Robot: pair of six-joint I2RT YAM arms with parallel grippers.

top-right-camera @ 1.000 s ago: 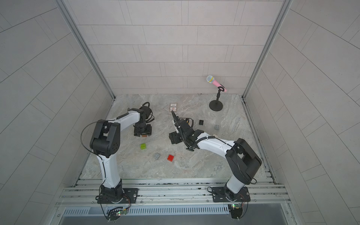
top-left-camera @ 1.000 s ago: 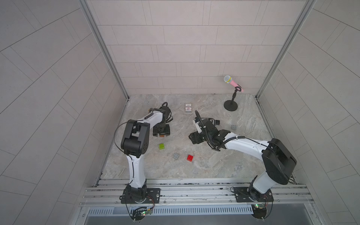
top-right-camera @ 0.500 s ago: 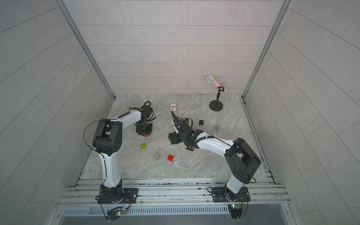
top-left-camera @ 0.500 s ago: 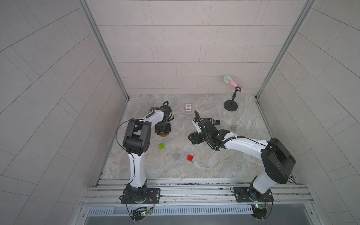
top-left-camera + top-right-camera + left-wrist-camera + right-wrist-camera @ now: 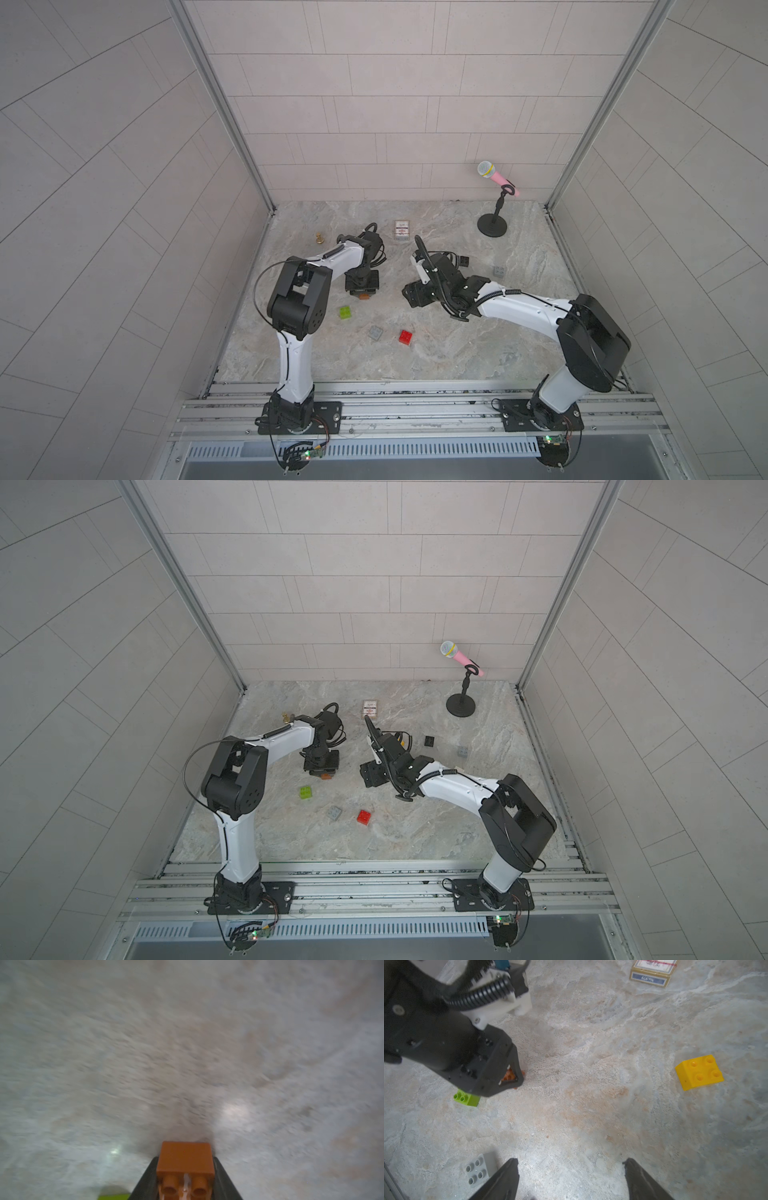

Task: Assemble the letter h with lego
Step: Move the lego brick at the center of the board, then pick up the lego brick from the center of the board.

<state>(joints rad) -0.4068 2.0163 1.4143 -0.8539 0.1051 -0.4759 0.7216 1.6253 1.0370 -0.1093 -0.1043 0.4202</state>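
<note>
top views: the left gripper (image 5: 363,289) stands low over the marbled surface (image 5: 457,357), clenched on a brown brick (image 5: 364,296). no letter h is built yet, and the lego lies loose. a lime green brick (image 5: 345,312) sits just near-left of the held one. a grey brick (image 5: 375,333) and a red brick (image 5: 405,337) lie nearer still, and a black brick (image 5: 463,261) lies far right. the right gripper (image 5: 410,293) hangs to the right, apart from every brick.

left wrist view: the brown brick sits squarely between the two dark fingers, its hollow round studs towards the camera and a smooth flat face turned away. the grip looks centred. to do this pick well, i judge it should lift straight up, keep the brick level, then line the studs up before pressing down.

right wrist view: the right gripper (image 5: 571,1162) is released, jaws spread over bare stone. a yellow brick (image 5: 699,1072) lies to one side, glossy hard plastic, square with four studs. a printed card box (image 5: 652,972) lies beyond.
</note>
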